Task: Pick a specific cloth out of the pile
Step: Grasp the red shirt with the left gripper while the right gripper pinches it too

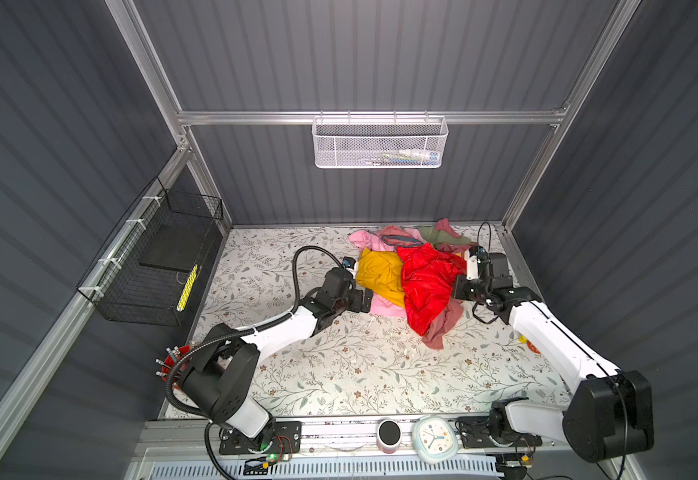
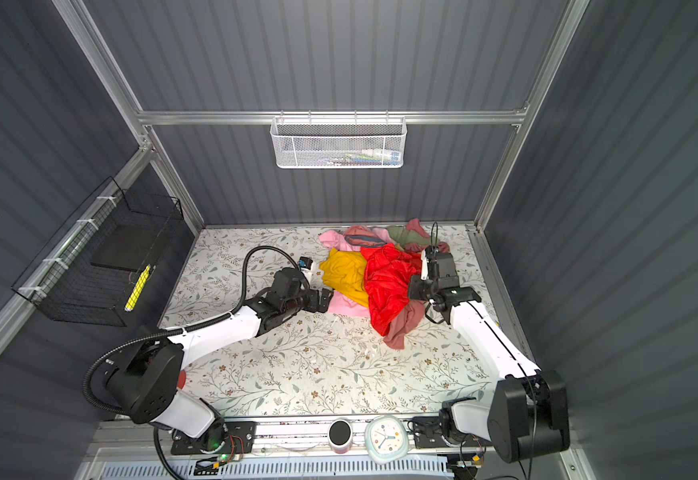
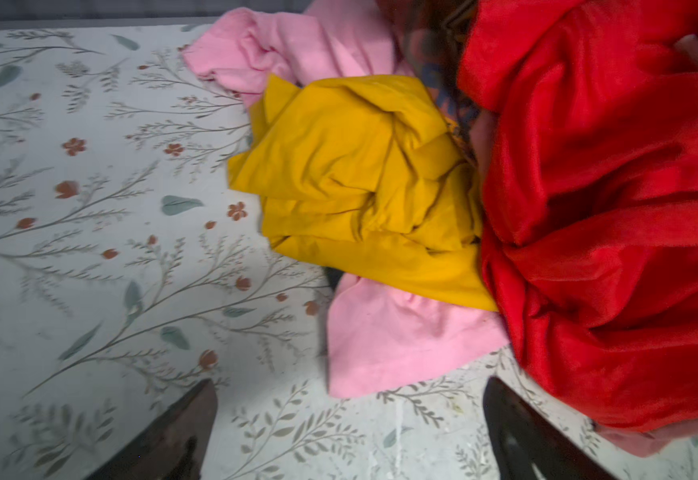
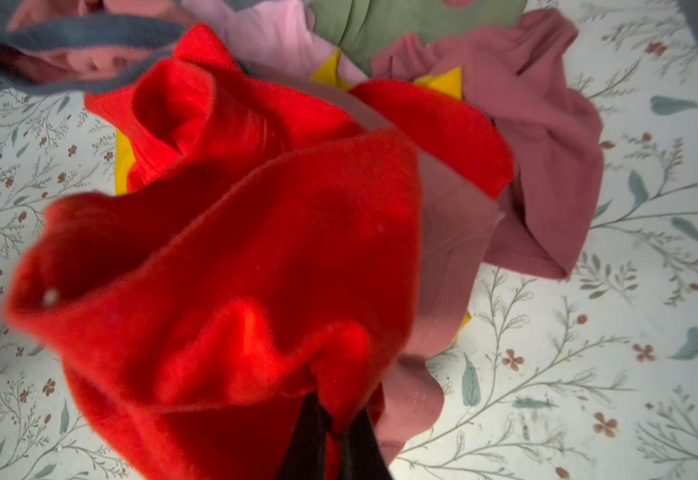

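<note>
**Right Gripper Has the Red Cloth**

On the left, the left gripper (image 1: 364, 300) sits low over the table (image 1: 339, 374). Its two fingers are spread wide apart and hold nothing. It is just beside the light pink garment (image 1: 384, 305) at the pile's (image 1: 405, 245) edge.

Next comes the mustard-yellow garment (image 1: 380, 272). It lies bunched up on the pink one.

Then comes the red cloth (image 1: 426, 282). It lies over the right half of the pile, on top, touching the yellow garment. Its long way runs from the back of the table to the front. Its thin lower tip points to the front edge.

On the right, the right gripper (image 4: 330, 419) has its fingers pressed tight together on a fold of the red cloth, at the cloth's right side.

The dusty-rose shirt (image 1: 442, 328) lies under the red cloth and pokes out past its tip. In the right wrist view a flap of it lies close against the red folds.

To do this step well, the right arm should likely lift up and pull away slowly, so only the red cloth comes. If the rose shirt starts to come too, the free left gripper could likely hold the pile down.
</note>
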Controlling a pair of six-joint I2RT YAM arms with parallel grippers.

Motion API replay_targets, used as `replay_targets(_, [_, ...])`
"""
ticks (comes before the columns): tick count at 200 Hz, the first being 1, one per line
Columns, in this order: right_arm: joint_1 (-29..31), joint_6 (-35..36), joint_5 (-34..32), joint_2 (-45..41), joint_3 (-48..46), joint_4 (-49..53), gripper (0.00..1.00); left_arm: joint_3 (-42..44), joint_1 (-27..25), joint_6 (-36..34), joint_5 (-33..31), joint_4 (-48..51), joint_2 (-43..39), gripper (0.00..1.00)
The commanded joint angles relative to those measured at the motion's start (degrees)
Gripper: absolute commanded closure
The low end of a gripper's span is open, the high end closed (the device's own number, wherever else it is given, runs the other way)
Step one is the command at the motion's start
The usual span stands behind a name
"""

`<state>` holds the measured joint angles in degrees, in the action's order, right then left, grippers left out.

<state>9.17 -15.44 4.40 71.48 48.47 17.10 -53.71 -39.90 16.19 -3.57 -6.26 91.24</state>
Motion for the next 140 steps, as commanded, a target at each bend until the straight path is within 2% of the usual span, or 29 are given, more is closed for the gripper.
replay_targets(1, [-0.3,-1.1,3.9,-3.0,-4.6,-7.3,1.00,-3.5,-1.3,-1.0,7.5,-3.4,3.2,0.01])
replay_targets(60, [-4.5,-3.8,8.5,-3.4,-9.4,-9.7,1.00,-16.1,-1.7,-2.0,17.4,-2.2,12.2,0.06])
replay_targets(105, [-5.7,-2.9,14.2,-6.2,-12.4,-14.6,0.99,-25.6,-4.6,-6.5,20.0,1.1,18.2,0.07])
replay_targets(113, [-5.7,-2.7,17.1,-6.6,-12.7,-15.2,0.99,-26.6,-4.9,-6.9,20.5,1.7,19.2,0.07])
replay_targets(140, [-5.7,-2.3,18.0,-8.3,-14.2,-17.0,0.96,-33.9,-5.4,-9.5,19.0,4.3,22.5,0.07])
